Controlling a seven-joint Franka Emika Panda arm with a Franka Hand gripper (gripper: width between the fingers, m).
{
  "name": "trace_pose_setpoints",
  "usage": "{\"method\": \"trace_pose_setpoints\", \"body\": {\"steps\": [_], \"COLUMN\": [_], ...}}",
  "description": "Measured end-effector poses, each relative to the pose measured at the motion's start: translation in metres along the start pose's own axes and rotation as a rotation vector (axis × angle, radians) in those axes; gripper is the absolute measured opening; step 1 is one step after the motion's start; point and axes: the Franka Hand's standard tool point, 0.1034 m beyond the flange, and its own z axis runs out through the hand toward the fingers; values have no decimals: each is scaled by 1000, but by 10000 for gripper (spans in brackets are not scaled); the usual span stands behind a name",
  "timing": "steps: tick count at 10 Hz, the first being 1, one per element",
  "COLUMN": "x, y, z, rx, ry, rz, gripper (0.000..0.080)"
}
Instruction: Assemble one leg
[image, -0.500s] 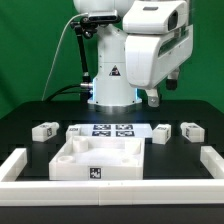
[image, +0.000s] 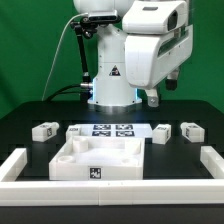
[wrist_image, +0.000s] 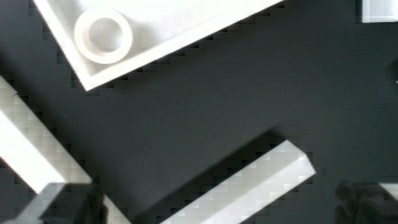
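Note:
Several small white tagged legs lie in a row on the black table: two at the exterior view's left (image: 43, 130) (image: 77, 132) and two at its right (image: 163, 132) (image: 191, 130). The large flat white piece with recesses (image: 97, 160) lies in front of them. My gripper (image: 158, 97) hangs high above the table at the back right, open and empty. In the wrist view the gripper (wrist_image: 214, 205) has its dark fingertips (wrist_image: 63, 203) wide apart. A white oblong block (wrist_image: 249, 185) shows far below between them, with no tag visible. A corner of the white piece with a round recess (wrist_image: 107, 35) also shows.
The marker board (image: 112, 129) lies between the inner legs. A low white rail borders the table at the left (image: 15, 165), right (image: 212, 160) and front. The robot's base (image: 110, 85) stands behind the board. A white strip (wrist_image: 27, 130) crosses the wrist view.

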Motion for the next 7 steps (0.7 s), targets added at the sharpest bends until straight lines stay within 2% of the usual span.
{"method": "trace_pose_setpoints", "body": {"steps": [3,4,6,7], "x": [-1,-10,-42,-56], "y": [1,3,6,13], "z": [1,8,24,32], "rx": [-2,-19,-47,-81], "ry": [1,14,34,55], "rz": [-8,-98,-208,-282], "gripper": [650,650,650,650]}}
